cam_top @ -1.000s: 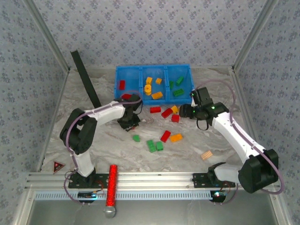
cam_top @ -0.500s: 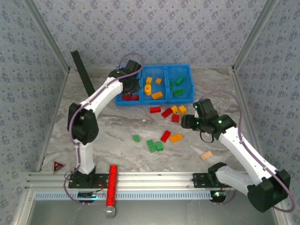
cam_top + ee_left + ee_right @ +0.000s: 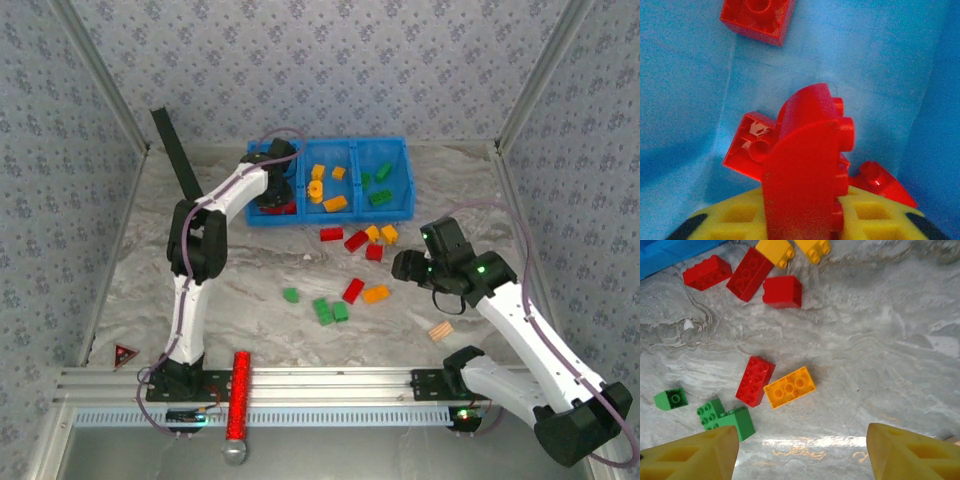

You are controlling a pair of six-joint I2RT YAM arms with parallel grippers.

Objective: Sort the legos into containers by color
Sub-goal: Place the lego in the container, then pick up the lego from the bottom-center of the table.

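Red lego (image 3: 805, 150) in left end effector (image 3: 801, 216)

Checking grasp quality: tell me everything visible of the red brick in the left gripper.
The red brick is glossy plastic, with a curved face and round studs along its right side. It juts forward, pinched between the yellow fingers of the left gripper, inside the blue bin, with other red bricks nearby.

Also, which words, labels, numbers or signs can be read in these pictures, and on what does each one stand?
No text here can be read.
Red triangular sticker at the near-left corner of the table: maybe a sign, too small to read.
Studs of the orange brick and the red curved brick: no lettering can be made out.
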